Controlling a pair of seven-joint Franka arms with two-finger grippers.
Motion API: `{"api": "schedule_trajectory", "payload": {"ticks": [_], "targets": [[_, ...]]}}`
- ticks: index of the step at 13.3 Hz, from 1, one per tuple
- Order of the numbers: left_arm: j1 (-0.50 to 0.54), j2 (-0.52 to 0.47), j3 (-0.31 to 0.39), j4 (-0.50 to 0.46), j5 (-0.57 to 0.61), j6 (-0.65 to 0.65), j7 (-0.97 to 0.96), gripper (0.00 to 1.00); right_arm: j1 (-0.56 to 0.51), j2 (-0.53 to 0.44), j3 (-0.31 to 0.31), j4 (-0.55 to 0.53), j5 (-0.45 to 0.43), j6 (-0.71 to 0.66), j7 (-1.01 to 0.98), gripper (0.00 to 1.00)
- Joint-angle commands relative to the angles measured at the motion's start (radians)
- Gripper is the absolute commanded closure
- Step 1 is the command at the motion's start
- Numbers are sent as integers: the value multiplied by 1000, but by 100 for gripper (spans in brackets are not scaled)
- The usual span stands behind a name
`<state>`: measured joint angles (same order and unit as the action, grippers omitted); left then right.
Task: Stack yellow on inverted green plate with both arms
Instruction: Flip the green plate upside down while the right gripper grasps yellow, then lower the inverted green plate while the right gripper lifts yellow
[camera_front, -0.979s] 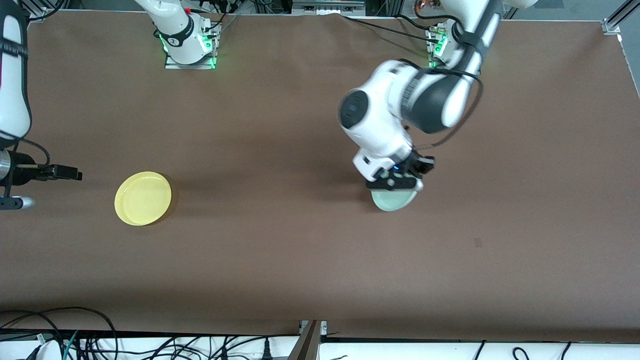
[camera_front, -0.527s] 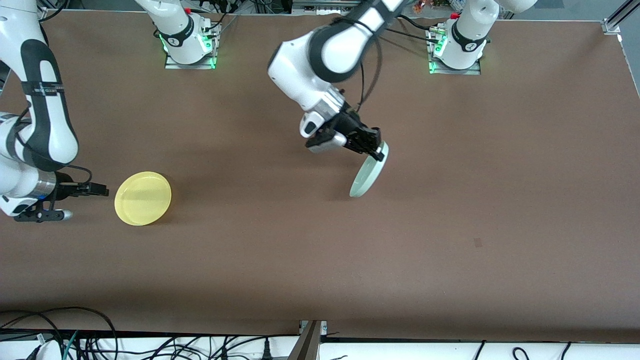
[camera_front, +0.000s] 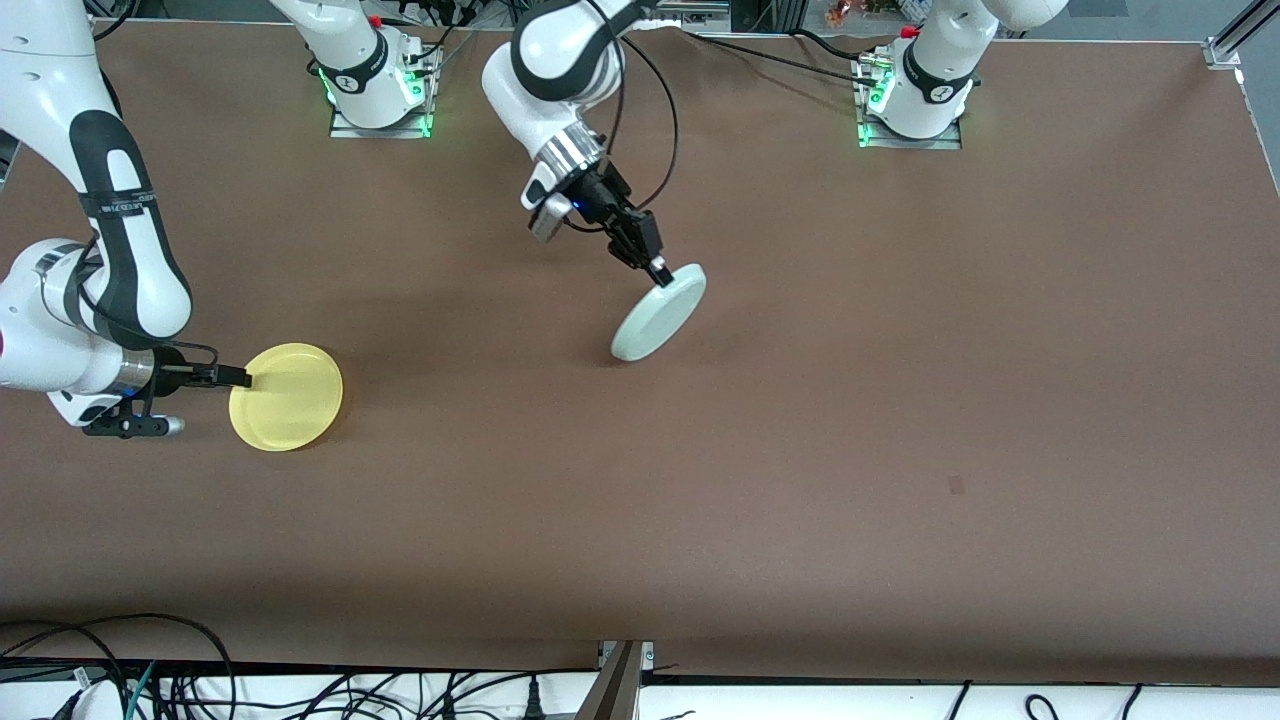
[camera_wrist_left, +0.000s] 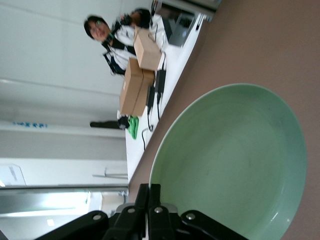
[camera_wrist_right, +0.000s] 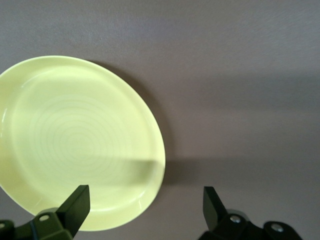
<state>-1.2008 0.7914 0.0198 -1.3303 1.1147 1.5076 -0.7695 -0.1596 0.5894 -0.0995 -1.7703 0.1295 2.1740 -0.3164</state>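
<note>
My left gripper pinches the light, stiff green plate by its rim, tilted over mid-table. My right gripper is spread at the yellow plate; its slick rim seems the best hold.

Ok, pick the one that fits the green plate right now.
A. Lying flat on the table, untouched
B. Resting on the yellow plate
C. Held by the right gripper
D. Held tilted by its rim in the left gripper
D: the left gripper is shut on the rim of the green plate, which hangs tilted over the table, apart from the yellow plate.
</note>
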Motion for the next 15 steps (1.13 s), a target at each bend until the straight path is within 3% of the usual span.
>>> {"api": "schedule_trajectory", "payload": {"ticks": [1,3,8,9,11,12,15], "targets": [[-49,130,22,132,74,-12,-39,100,-43,26,6,-2,105,17,-130,0],[-60,184,20,160,158,-9,-106,100,-55,44,4,3,147,35,-206,0],[-103,223,22,154,211,-12,-122,100,-61,78,4,12,240,46,-288,0],[-103,226,22,155,209,-10,-123,100,-61,78,4,15,240,46,-288,15],[-108,241,22,158,209,-10,-135,100,-58,76,4,17,239,44,-290,53],[-123,253,22,158,211,-12,-157,100,-57,75,4,18,230,44,-291,66],[-138,279,22,155,211,-15,-180,100,-57,75,6,29,225,36,-323,92]]}}
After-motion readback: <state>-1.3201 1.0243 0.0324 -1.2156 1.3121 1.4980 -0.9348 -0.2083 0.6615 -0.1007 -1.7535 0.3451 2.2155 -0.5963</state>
